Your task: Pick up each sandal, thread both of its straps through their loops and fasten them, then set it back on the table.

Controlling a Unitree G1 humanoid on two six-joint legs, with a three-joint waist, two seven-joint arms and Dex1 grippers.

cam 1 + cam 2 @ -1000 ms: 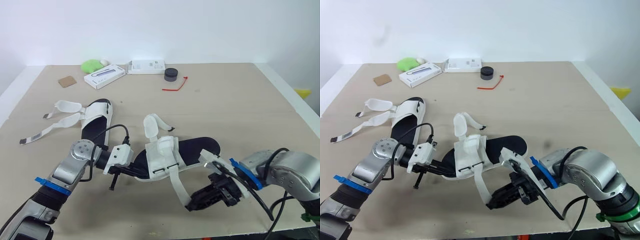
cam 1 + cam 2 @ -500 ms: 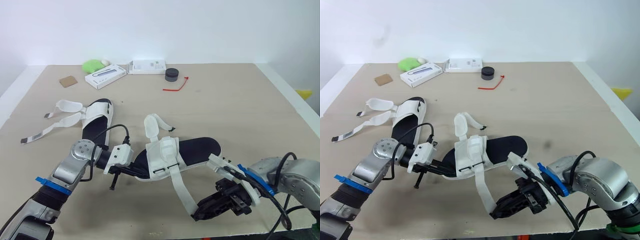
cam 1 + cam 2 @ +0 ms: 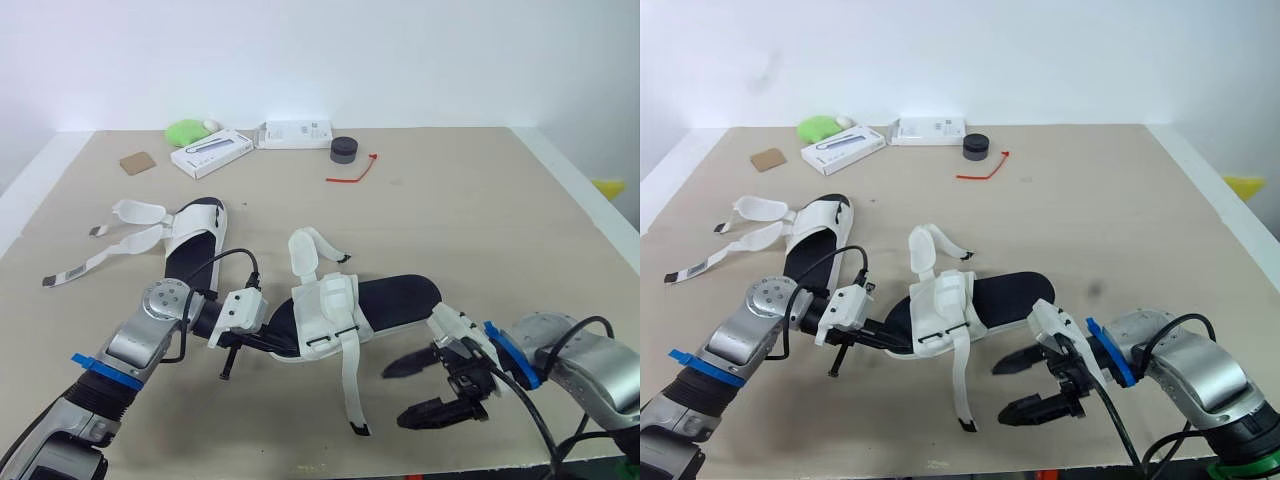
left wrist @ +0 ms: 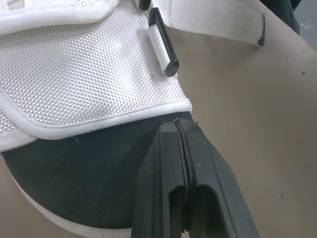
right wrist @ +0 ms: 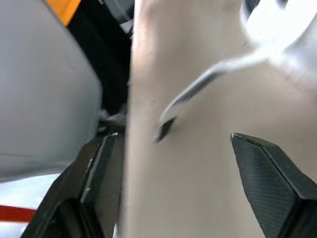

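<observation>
Right gripper [image 3: 394, 397] is seen with its two fingers spread wide and nothing between them, just to the right of the loose strap [image 3: 350, 385] of the near sandal [image 3: 400, 298]. This strap is laid from the white upper toward the front edge of the table [image 3: 480, 200] — its long axis is pointed almost straight at the robot, and its tip is found near that edge, so little room is left in front. The sandal is laid across the table's middle, and its sole is under the shut left gripper at the left end. The right arm is judged the nearer one for the strap. The second sandal [image 3: 190, 240] is placed well apart, far left.
</observation>
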